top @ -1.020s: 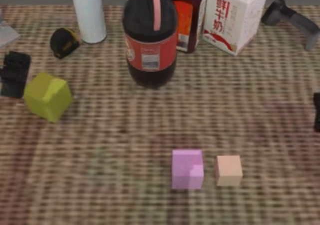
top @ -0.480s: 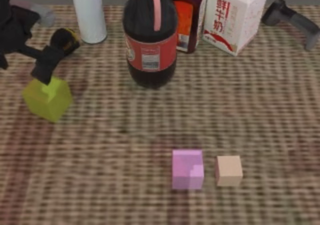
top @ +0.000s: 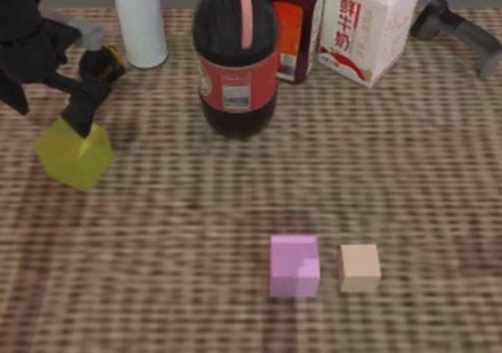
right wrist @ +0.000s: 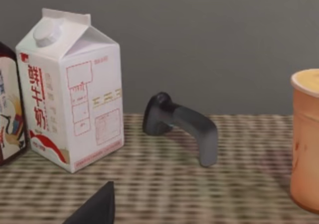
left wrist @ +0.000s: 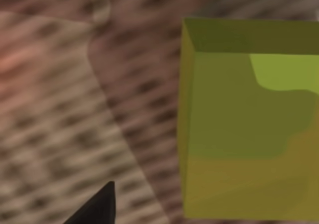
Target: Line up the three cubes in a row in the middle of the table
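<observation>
- Yellow-green cube [top: 74,155] sitting far left on the table [top: 196,290], well apart from pink cube [top: 295,266] and peach cube [top: 360,268] near the middle.
- Left gripper [top: 78,116] right above it; can't tell if spread or clenched.
- Looks rigid, light, matte, probably grippy; best pinched across two opposite flat faces.
- Right arm parked out of sight.

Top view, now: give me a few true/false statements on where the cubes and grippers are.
1. The left gripper is over the yellow-green cube. True.
2. The pink cube and peach cube are touching. False: they sit side by side with a gap.
3. The yellow-green cube stands in line with the other two. False: it is far off at the table's left.
4. The right gripper is in the top view. False: not visible there.
</observation>
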Robot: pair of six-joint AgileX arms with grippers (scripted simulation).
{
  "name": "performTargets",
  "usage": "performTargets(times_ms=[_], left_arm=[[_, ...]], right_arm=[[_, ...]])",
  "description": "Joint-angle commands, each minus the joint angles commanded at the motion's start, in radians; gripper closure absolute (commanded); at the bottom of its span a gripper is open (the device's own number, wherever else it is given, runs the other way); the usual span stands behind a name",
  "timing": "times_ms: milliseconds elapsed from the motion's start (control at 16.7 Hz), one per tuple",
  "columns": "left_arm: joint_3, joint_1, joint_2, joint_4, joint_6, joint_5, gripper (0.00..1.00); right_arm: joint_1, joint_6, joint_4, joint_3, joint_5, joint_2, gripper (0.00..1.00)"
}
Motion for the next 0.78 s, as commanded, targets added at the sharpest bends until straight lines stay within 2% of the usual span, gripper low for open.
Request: performTargets(times_ms=[300,780], left_arm=[[-0.015,0.004,0.004,0.018,0.001,0.0,0.0],[-0.209,0.002,0.086,0.298,0.003,0.001,0.0]], right_arm=[[0.0,0.0,0.0,0.0,0.0,0.0,0.0],[0.0,0.0,0.0,0.0,0.0,0.0,0.0]])
